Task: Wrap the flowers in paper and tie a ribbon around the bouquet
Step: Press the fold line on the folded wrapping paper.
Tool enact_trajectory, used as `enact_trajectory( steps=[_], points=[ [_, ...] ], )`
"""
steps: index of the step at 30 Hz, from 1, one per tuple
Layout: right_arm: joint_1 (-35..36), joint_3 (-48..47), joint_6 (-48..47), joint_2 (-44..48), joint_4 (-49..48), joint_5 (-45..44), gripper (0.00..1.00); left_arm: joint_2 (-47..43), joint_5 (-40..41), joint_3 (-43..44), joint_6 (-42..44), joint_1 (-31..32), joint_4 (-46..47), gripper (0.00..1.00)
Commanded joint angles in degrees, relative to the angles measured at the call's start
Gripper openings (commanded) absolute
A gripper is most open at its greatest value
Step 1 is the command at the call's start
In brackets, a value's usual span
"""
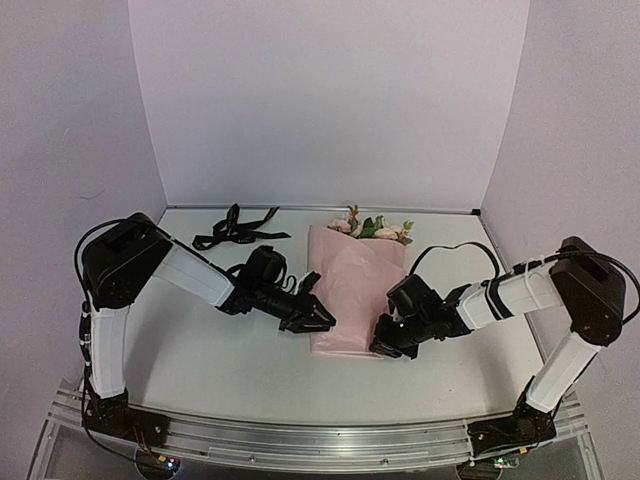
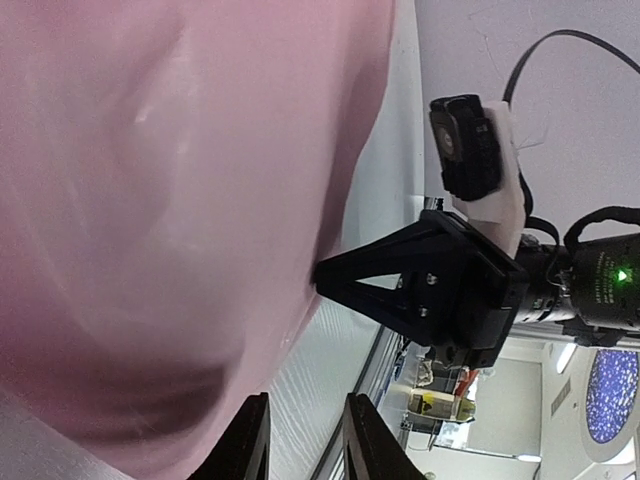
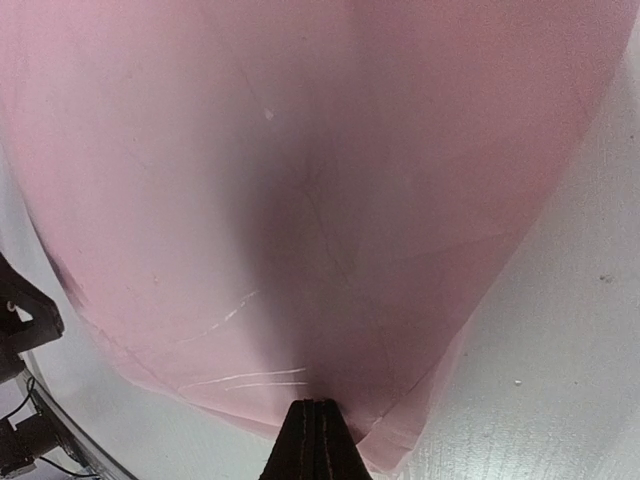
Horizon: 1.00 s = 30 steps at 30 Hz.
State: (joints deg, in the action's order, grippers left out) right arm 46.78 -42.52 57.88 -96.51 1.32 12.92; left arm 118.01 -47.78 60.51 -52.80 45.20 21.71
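- The table (image 1: 200,350) carries everything. The bundle lies mid-table between my two arms, blossoms pointing away from me.
- The paper (image 1: 352,290) is folded over the stems as a loose pink sleeve, narrow end nearest me. I judge it thin, light and crinkly, likely to slide on the white top and spring open. I would pinch an edge or fold, not push the flat face.
- The flowers (image 1: 372,228) poke out at the far, wide end. They look delicate, so I would grip through the paper at the stems.
- The ribbon (image 1: 238,231) lies in a loose tangle at the far left, well apart from the paper. It looks limp and is best taken by a free end.
- My left gripper (image 2: 305,445) stands partly open with nothing between its fingers, just beside the paper's left edge.
- My right gripper (image 3: 318,435) is closed tight, tip at the sleeve's near edge. Whether it nips paper I cannot tell.
- I can read no brand, label or writing anywhere.
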Motion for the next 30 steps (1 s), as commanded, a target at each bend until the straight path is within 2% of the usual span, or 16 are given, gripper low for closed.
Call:
enact_trajectory(
  steps=[1, 8, 20, 23, 27, 30],
  points=[
    [-0.62, 1.55, -2.41, -1.93, 16.1, -6.29, 0.0, 2.64, 0.74, 0.9, -2.01, -0.68, 3.12, 0.26],
    [-0.62, 1.16, -2.49, -2.2, 17.53, -6.42, 0.0, 6.74, 0.91, -1.5, -8.41, -3.47, 7.74, 0.28],
    [-0.62, 0.39, -3.48, -2.99, 19.83, -7.14, 0.0, 11.54, 6.02, 2.24, -18.96, -6.13, 14.18, 0.31],
    [-0.64, 0.05, -3.87, -3.38, 20.1, -7.13, 0.0, 12.59, 6.78, 2.82, -22.25, -7.14, 18.37, 0.31],
    [-0.62, -0.41, -4.26, -4.04, 20.44, -6.96, 0.0, 13.9, 7.22, 5.6, -23.43, -8.4, 18.88, 0.31],
    [-0.61, -0.63, -4.48, -4.42, 20.79, -6.89, 0.0, 14.64, 7.02, 9.27, -21.91, -8.54, 15.6, 0.32]
  ],
)
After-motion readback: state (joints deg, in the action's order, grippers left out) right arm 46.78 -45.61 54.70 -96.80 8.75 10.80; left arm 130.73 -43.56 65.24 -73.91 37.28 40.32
